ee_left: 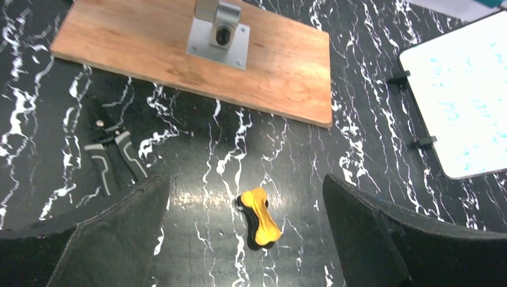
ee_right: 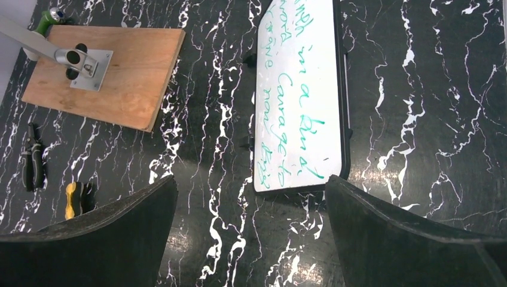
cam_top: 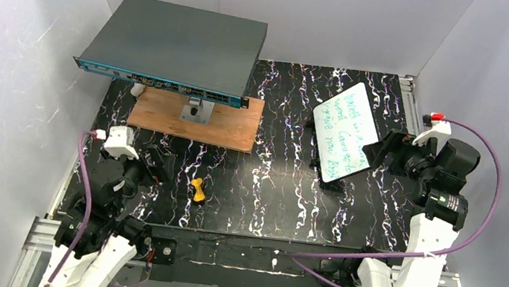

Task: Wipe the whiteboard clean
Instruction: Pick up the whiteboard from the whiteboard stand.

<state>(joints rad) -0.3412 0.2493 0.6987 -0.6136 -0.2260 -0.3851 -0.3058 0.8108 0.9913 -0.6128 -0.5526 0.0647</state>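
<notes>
The whiteboard (cam_top: 344, 132) sits at the right-rear of the worktop (cam_top: 282, 192), propped at a tilt on its black stand, w/ green handwriting over most of the face (ee_right: 299, 95). Nothing is wiped yet.

The right pincer (cam_top: 380, 150) hangs just beside the board's right edge, jaws spread wide & grasping nothing. The left pincer (ee_left: 246, 182) is also spread & bare, low over the left side.

Risks as I judge them:
- The board looks light and only leans on the stand. Any hard push on the face prob. slides it back or tips it, esp. w/o the other arm bracing it.
- Neither pincer has a wiper. The only likely one is the small yellow-and-black block (ee_left: 260, 217), near the left pincer & well apart from the board, so it means a long carry or a handoff, w/ drop risk.
- The pliers (ee_left: 110, 152) lie near that block, so a sloppy approach could nudge them or grab the wrong item.
- The block lies flat, so the jaws may scrape the worktop.

Hard to see:
- The stand is mostly behind the board, so I can't tell how it's braced.
- In the left wrist view the board (ee_left: 460, 101) is cut off & washed out.
- I can't tell if the block has a felt side.
- The left pincer is dark on dark from the top view.
</notes>
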